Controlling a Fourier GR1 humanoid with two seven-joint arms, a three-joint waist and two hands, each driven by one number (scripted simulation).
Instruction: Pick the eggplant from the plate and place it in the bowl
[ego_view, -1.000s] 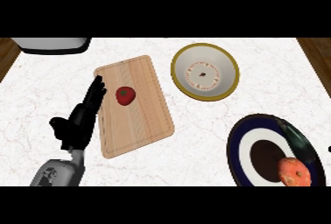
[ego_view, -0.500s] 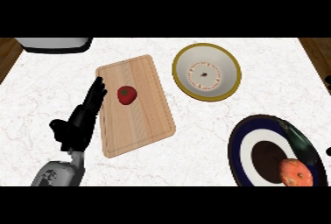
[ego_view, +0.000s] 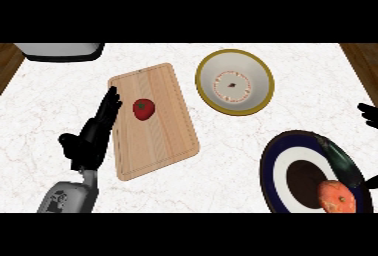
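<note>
Two hands show: your right hand (ego_view: 368, 115), barely in view, state indeterminate, is nearer the eggplant (ego_view: 341, 159) lying lengthwise along the plate (ego_view: 275, 175) rim; left hand (ego_view: 94, 134) rests unclenched.

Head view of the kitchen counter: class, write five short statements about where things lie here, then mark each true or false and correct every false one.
1. A small red tomato lies on the light wooden cutting board. True.
2. The white bowl with the yellow rim holds the dark eggplant. False: the eggplant lies on the dark blue round plate with white ring, and the bowl holds no food.
3. The robot's black left hand is open beside the board's left edge. True.
4. An orange-red round fruit sits on the plate. True.
5. The black right hand grips the bowl. False: only its fingers show at the right edge, apart from the bowl.
</note>
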